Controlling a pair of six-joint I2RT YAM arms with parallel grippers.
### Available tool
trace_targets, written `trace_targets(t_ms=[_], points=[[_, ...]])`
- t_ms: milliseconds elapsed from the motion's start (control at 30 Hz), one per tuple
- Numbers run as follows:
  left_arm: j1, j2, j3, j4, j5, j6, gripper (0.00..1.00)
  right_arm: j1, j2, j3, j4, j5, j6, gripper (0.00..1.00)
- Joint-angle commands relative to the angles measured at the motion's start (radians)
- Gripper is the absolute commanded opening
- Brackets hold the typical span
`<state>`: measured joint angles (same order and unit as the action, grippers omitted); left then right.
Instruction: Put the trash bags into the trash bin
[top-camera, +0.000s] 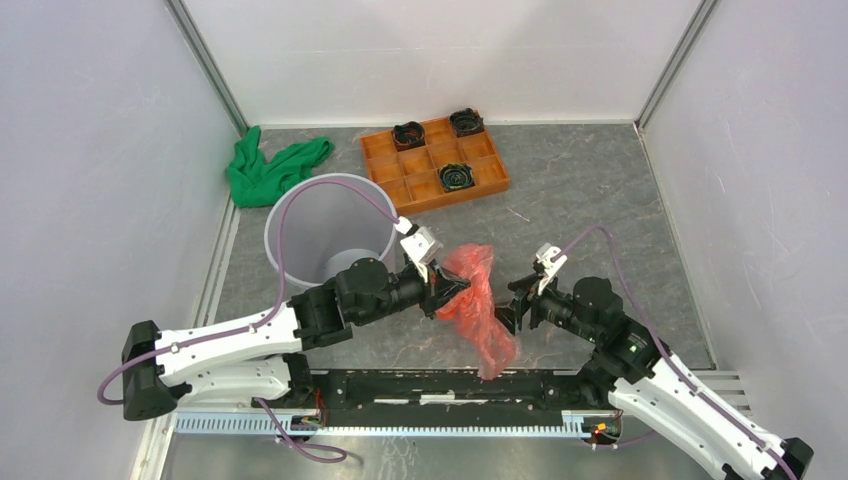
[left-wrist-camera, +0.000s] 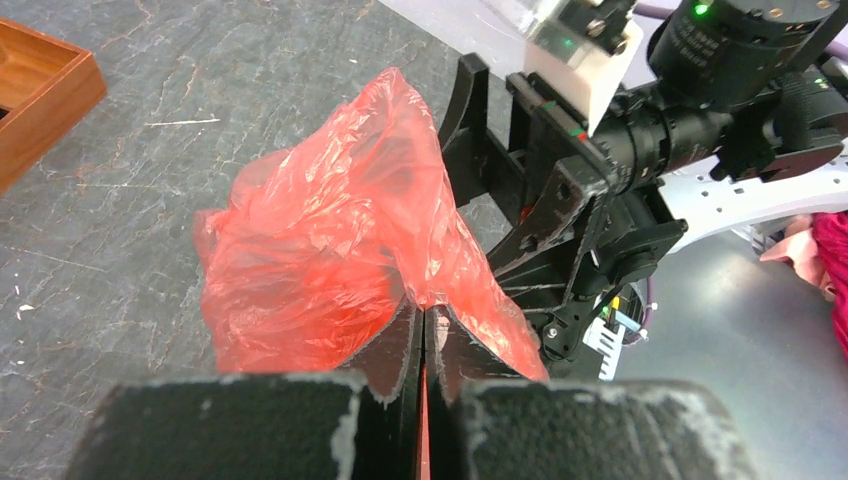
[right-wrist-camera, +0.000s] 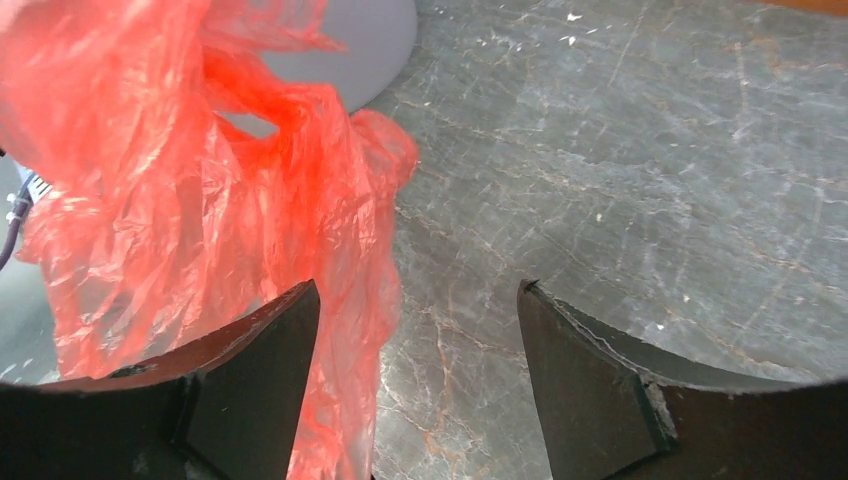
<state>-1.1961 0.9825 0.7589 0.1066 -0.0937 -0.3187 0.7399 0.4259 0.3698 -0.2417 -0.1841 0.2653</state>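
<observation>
The red-orange trash bag (top-camera: 478, 300) hangs as a crinkly sheet between the two arms, above the table. My left gripper (top-camera: 447, 287) is shut on the bag's upper edge; in the left wrist view the film (left-wrist-camera: 330, 250) billows out from the pinched jaws (left-wrist-camera: 423, 335). My right gripper (top-camera: 510, 305) is open just right of the bag; in the right wrist view the bag (right-wrist-camera: 190, 190) drapes past the left finger (right-wrist-camera: 255, 370) and partly between the fingers. The light grey trash bin (top-camera: 322, 232) stands upright, left of the bag, behind my left arm.
An orange compartment tray (top-camera: 434, 162) with dark coiled items sits at the back centre. A green cloth (top-camera: 268, 170) lies at the back left beside the bin. White walls enclose the grey stone-patterned table (top-camera: 600, 200).
</observation>
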Motion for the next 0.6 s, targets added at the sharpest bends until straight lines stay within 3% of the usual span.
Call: trace_targets(t_ms=[0,267,433,567], points=[[0.001,0.004,0.022,0.02,0.026,0.076,0.02,0.001,-0.048,0.084,-0.056,0.054,-0.039,0.8],[0.001,0.022,0.041,0.031,0.079,0.074,0.02,0.0,-0.084,0.005,0.11,-0.151,0.029,0.86],[0.001,0.03,0.056,0.042,0.141,0.061,0.02,0.0,-0.064,-0.053,0.221,-0.155,0.063,0.87],[0.002,0.03,0.053,0.053,0.162,0.055,0.02,0.0,-0.052,-0.106,0.348,-0.151,0.105,0.72]])
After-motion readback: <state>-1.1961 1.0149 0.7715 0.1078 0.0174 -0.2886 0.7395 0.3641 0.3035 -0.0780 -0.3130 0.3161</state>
